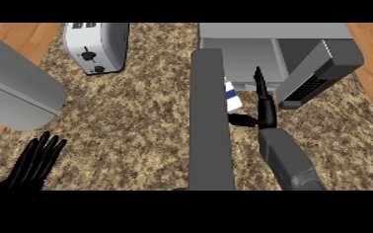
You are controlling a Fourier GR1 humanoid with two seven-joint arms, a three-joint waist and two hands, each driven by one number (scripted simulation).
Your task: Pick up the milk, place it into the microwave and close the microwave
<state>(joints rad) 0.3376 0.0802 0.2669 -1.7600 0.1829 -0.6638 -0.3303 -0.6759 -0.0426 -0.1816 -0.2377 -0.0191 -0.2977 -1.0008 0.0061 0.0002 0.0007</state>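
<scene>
1. Most of the milk [232, 98] hides behind the open microwave door [211, 128], at the mouth of the microwave [273, 42], beside the right hand [264, 112].
2. That hand's fingers stand straight, pressed together, thumb toward the milk; nothing curls round it, so it could tip.
3. Closing the microwave door early would strike the milk.
4. Left hand [35, 163] rests spread, lower left.
5. No writing can be read; the milk shows only a blue band.

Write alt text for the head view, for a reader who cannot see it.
The black right hand, held open, is beside a white milk carton with a blue stripe at the open grey microwave, partly behind its door. The left hand rests open at lower left.
</scene>
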